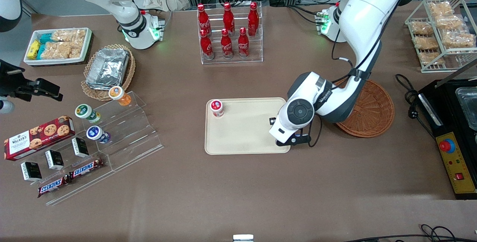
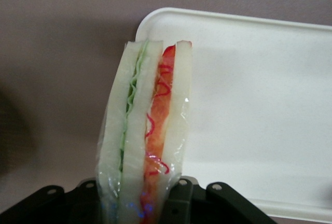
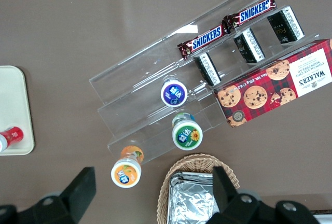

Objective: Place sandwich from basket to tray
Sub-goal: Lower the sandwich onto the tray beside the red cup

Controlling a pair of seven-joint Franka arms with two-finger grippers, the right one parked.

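My left gripper (image 2: 142, 199) is shut on the sandwich (image 2: 148, 125), a wedge of white bread in clear wrap with green and red filling at its edge. It holds the sandwich upright just above the tray's corner (image 2: 259, 105). In the front view the gripper (image 1: 288, 138) hangs over the corner of the cream tray (image 1: 246, 130) that lies nearest the camera and toward the working arm's end; the wrist hides the sandwich there. The reddish-brown basket (image 1: 372, 111) lies beside the tray toward the working arm's end, partly under the arm, with nothing showing in it.
A small red-lidded cup (image 1: 217, 108) stands on the tray's corner toward the parked arm. A rack of red bottles (image 1: 229, 33) stands farther from the camera. A clear stepped stand (image 1: 111, 134) with cups and snack bars lies toward the parked arm's end.
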